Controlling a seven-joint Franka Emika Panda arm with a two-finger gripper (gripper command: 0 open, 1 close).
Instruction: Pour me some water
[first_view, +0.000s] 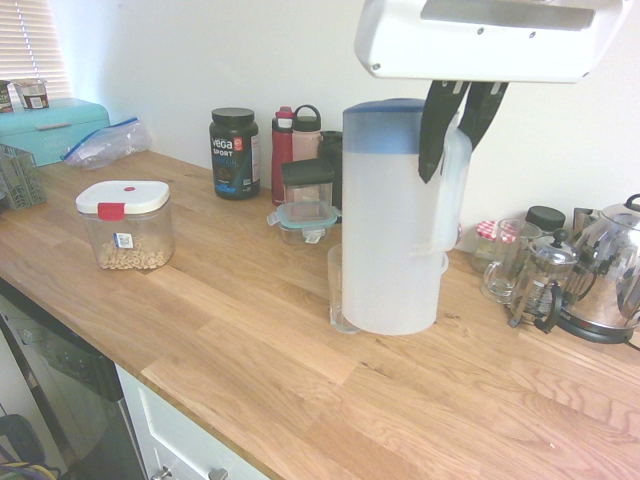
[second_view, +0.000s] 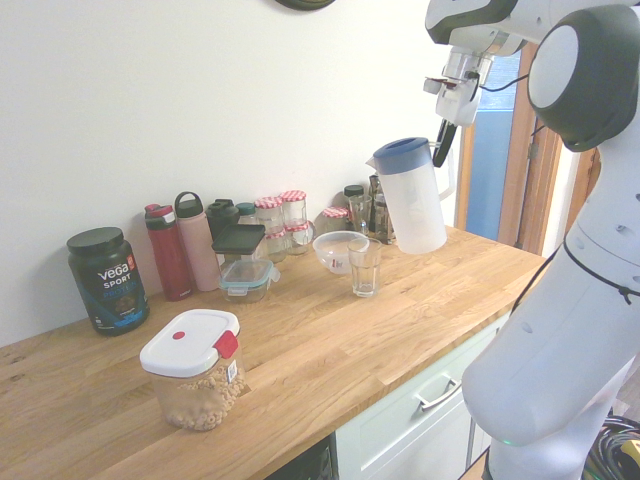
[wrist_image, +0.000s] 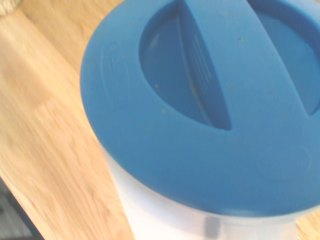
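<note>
My gripper (first_view: 460, 120) comes down from above and is shut on the side handle of the tall frosted-white jug (first_view: 390, 230) with the blue lid (wrist_image: 210, 110). In the second exterior view the jug (second_view: 412, 205) leans slightly toward a clear empty drinking glass (second_view: 365, 268), with my gripper (second_view: 441, 150) on its far side. The jug's base is clear of the wooden counter (first_view: 250, 330). From the first exterior view the glass (first_view: 335, 290) stands partly hidden behind the jug. The water does not show through the frosted wall.
Right of the jug stand a steel kettle (first_view: 610, 275), a French press (first_view: 545, 285) and a glass mug (first_view: 505, 260). Behind are a black tub (first_view: 235, 152), bottles (first_view: 295, 135) and a small lidded box (first_view: 306, 205). A cereal container (first_view: 125, 225) stands left. A bowl (second_view: 338, 250) sits behind the glass.
</note>
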